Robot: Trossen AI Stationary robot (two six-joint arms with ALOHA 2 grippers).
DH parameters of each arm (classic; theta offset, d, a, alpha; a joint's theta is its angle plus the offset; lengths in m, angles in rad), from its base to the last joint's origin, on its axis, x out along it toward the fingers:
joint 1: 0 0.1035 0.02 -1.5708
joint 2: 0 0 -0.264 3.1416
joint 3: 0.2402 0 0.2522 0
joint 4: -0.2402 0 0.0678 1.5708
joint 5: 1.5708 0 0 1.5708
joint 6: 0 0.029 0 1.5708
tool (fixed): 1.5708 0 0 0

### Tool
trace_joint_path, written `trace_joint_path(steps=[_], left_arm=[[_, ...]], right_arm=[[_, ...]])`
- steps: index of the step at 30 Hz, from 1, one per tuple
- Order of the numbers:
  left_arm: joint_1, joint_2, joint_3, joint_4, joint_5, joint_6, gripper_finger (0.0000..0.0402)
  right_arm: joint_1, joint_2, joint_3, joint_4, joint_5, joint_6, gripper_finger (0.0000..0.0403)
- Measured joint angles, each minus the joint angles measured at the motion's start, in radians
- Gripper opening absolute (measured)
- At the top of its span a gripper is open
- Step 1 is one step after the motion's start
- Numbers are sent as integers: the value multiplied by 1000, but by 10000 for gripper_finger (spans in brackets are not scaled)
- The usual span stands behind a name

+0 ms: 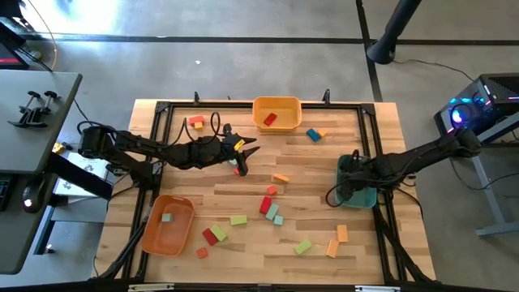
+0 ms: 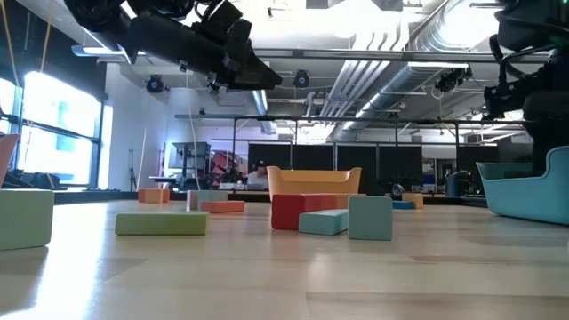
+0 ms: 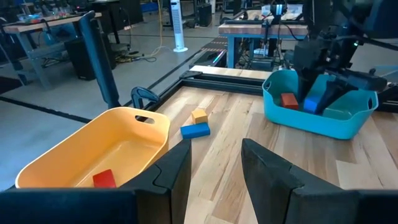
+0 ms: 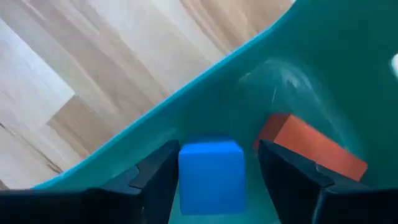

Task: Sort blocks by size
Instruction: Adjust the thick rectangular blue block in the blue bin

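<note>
Several blocks (image 1: 268,204) in red, orange, teal and light green lie scattered on the near half of the wooden table. My right gripper (image 4: 217,149) points down inside the teal tray (image 1: 362,197) at the table's right. A blue cube (image 4: 211,177) stands between its open fingers, with a gap showing at one finger. An orange-red block (image 4: 311,146) lies beside it in the tray. My left gripper (image 3: 214,168) hovers open above the table's middle (image 1: 247,150), nothing between its fingers, pointing toward the right edge. My right gripper has one finger (image 4: 163,174) right beside the blue cube's side (image 4: 184,180), coming from above. I cannot tell whether it touches. The other finger stands clear of the cube.
A yellow tray (image 1: 276,112) at the far edge holds a red block (image 3: 104,179). A blue bar (image 3: 195,130) and a small yellow cube (image 3: 199,116) lie right of it. An orange tray (image 1: 168,225) at the near left holds a teal block (image 1: 166,217).
</note>
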Motion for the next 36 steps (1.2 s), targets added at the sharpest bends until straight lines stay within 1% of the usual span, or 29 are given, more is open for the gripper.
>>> trace_joint_path(steps=[3,5,8,11,15,18,19,21,24,26,33,36], left_arm=[[0,0,0,0,0,0,126],[0,0,0,0,0,0,126],[0,0,0,1,1,0,126],[0,0,0,3,2,9,126],[0,0,0,3,2,3,126],[0,0,0,3,2,1,126],[0,0,0,3,2,0,126],[-1,0,0,3,2,0,126],[-3,0,0,2,2,0,126],[-9,0,0,1,2,0,126],[-29,0,0,1,2,9,126],[-29,0,0,1,2,8,126]], right_arm=[[0,15,0,-2,-11,-14,193],[0,16,0,-6,-33,-34,170],[0,10,8,-16,-39,-39,131],[3,8,41,-59,-3,-7,130],[20,8,103,-164,105,61,130],[20,7,118,-169,171,73,130],[19,8,118,-161,191,73,136],[18,8,118,-141,209,74,162],[19,8,118,-120,209,74,207],[19,8,118,-116,209,82,224],[66,8,118,-121,199,117,233],[74,8,118,-126,149,151,234]])
